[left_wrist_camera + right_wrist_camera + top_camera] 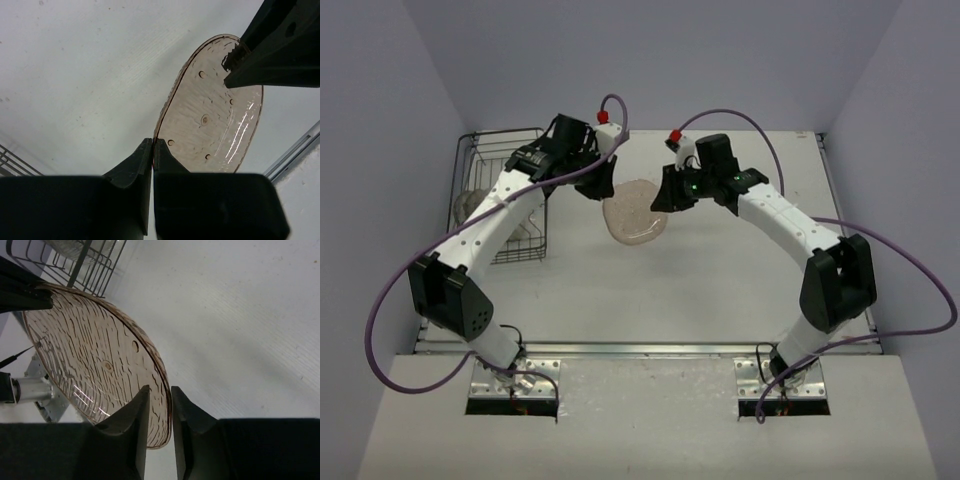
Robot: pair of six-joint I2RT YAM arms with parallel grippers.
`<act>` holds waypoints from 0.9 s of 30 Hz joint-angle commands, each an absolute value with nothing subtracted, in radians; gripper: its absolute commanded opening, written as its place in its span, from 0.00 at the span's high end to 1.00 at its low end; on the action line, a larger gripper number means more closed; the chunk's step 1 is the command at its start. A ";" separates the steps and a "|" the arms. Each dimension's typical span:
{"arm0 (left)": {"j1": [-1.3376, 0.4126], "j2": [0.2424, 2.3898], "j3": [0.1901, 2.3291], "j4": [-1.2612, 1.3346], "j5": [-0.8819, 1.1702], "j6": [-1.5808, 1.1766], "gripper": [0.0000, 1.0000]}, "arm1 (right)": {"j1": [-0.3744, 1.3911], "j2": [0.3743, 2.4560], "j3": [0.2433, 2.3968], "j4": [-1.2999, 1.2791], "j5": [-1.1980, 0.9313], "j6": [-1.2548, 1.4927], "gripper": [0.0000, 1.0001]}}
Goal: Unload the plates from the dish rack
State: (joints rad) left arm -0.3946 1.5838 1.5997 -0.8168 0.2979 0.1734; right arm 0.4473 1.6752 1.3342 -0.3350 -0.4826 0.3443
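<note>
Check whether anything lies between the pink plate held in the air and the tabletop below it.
Nothing visible does. The plate hangs over bare table, its rim pinched by the left gripper, the right gripper astride the opposite rim. The rack stands away to the left.

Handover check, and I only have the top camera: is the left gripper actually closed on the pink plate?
Observer: Yes. The left wrist view shows the left gripper pinched shut on the rim of the plate.
Operator: And the right one?
Observer: In the right wrist view, the right gripper has a finger on each side of the plate's rim, with a gap showing. It is not yet clamped.
</note>
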 commanded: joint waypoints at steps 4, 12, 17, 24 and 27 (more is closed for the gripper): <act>-0.402 1.513 1.547 -0.720 0.185 0.124 0.34 | 0.414 1.675 1.373 -0.331 -0.474 0.316 1.00; -0.304 1.457 1.492 -0.673 -0.130 0.054 0.15 | 0.154 1.723 1.320 -0.360 -0.425 0.301 1.00; -0.167 1.447 1.514 -0.693 -0.124 0.037 0.15 | -0.108 1.866 1.391 -0.495 -0.466 0.201 1.00; -0.163 1.408 1.463 -0.678 -0.161 0.025 0.09 | -0.263 2.036 1.567 -0.621 -0.455 0.064 0.98; -0.160 1.407 1.454 -0.680 -0.196 0.019 0.06 | -0.285 2.133 1.656 -0.683 -0.450 0.024 0.94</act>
State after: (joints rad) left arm -0.1577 1.4431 1.4684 -0.7158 -0.1481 0.0426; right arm -0.2848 2.0753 1.5212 -0.5965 -0.4263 0.1215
